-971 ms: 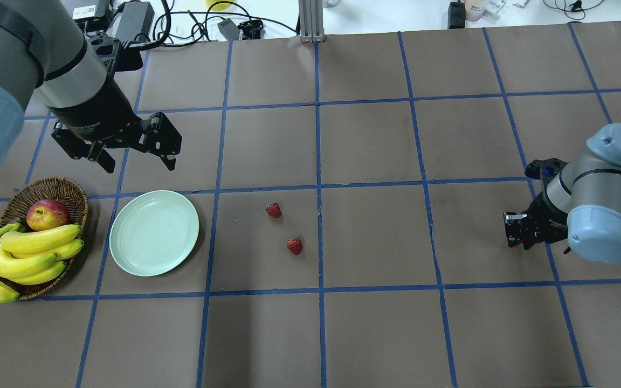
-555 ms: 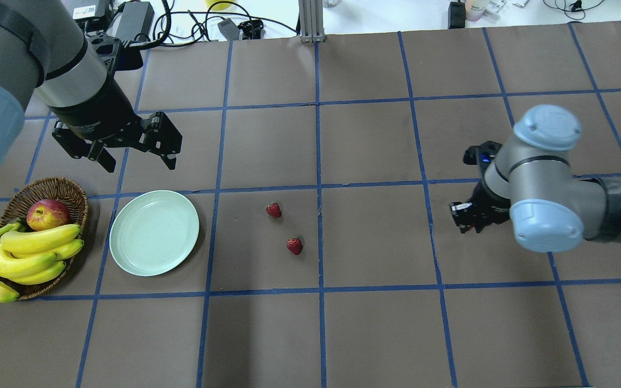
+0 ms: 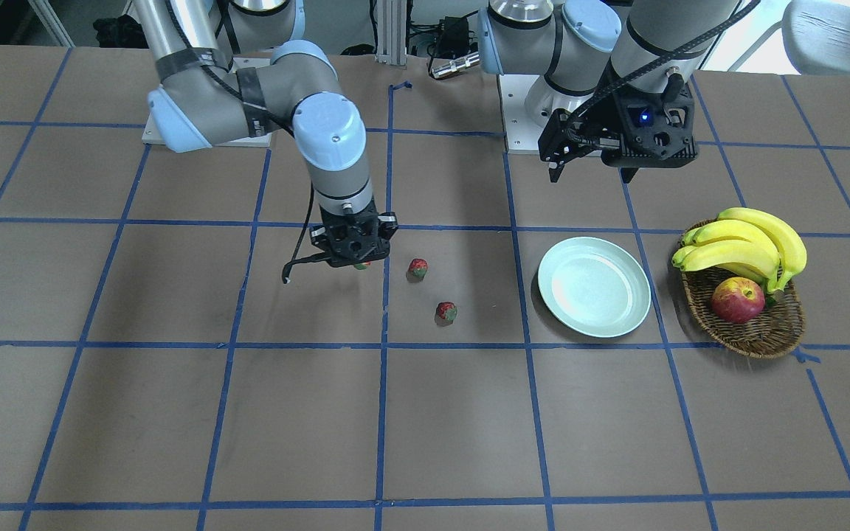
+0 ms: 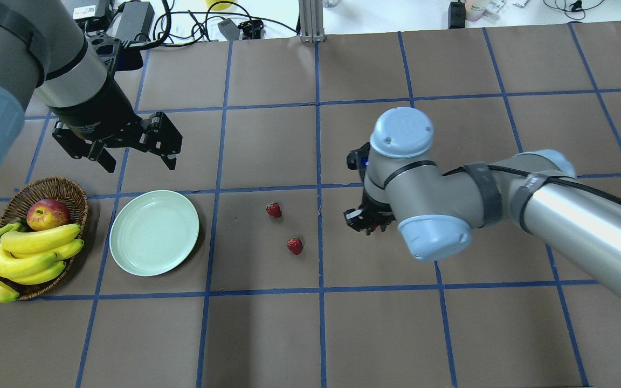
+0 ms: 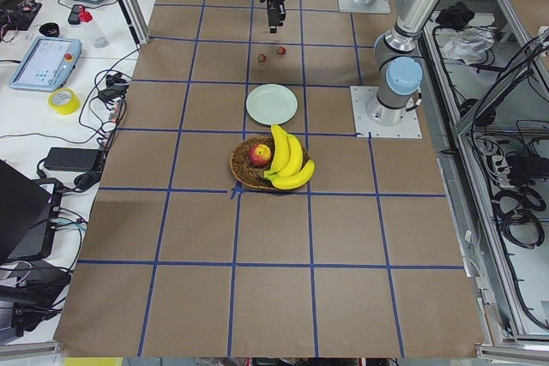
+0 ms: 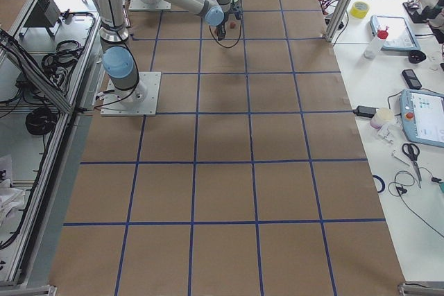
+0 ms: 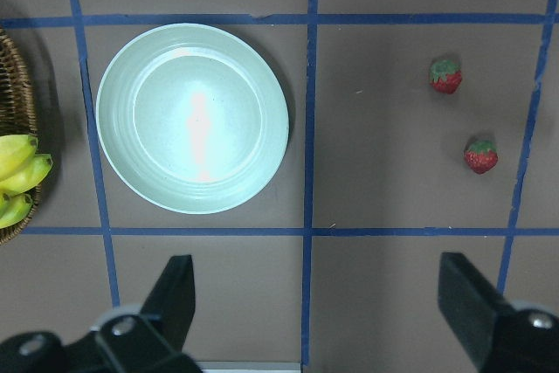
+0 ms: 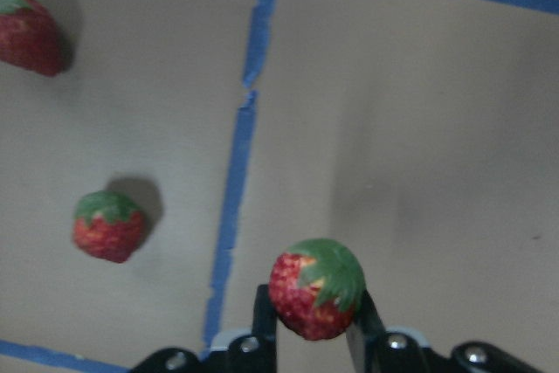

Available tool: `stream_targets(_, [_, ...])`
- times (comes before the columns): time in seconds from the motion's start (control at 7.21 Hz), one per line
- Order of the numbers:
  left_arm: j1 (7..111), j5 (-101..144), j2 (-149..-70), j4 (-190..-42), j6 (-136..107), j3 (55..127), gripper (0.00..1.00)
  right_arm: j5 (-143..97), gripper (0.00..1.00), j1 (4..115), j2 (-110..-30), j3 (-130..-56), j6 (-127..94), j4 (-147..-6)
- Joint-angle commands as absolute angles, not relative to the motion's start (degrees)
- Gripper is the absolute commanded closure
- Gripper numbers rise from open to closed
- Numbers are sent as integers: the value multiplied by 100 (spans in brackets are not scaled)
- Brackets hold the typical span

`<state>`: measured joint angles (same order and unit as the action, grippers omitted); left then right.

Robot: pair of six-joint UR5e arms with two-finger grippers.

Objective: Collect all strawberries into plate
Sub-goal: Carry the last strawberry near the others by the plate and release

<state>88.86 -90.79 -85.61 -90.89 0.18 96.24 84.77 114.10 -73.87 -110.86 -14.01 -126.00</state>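
Two strawberries lie on the table right of the plate, one farther and one nearer; they also show in the front view. My right gripper is shut on a third strawberry and holds it above the table, just right of the two loose ones. The pale mint-green plate is empty. My left gripper is open and empty, hovering behind the plate, which it sees below it.
A wicker basket with bananas and a red-yellow apple stands left of the plate. Blue tape lines grid the brown table. Cables and devices lie along the far edge.
My right arm has swept left across the table with its strawberry, from the right edge to just beside the two loose strawberries. The left arm has not moved.
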Motion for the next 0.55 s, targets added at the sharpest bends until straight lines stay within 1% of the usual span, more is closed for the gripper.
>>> stream_targets(0.0, [8877,-9079,-8561,-9097,18,9615,0,8280,96,12144,-6884,-10234,-2537,-12560])
stream_targets(0.28, [8886,-9079,-8561,-9097,18,9624,0,8086,96,12401,-6479,-10002,-2636,-12638])
stream_targets(0.42, [8886,-9088,-8552,-9105,18,9624,0,8077,95,12454,-6460,-10002,-2654,-12656])
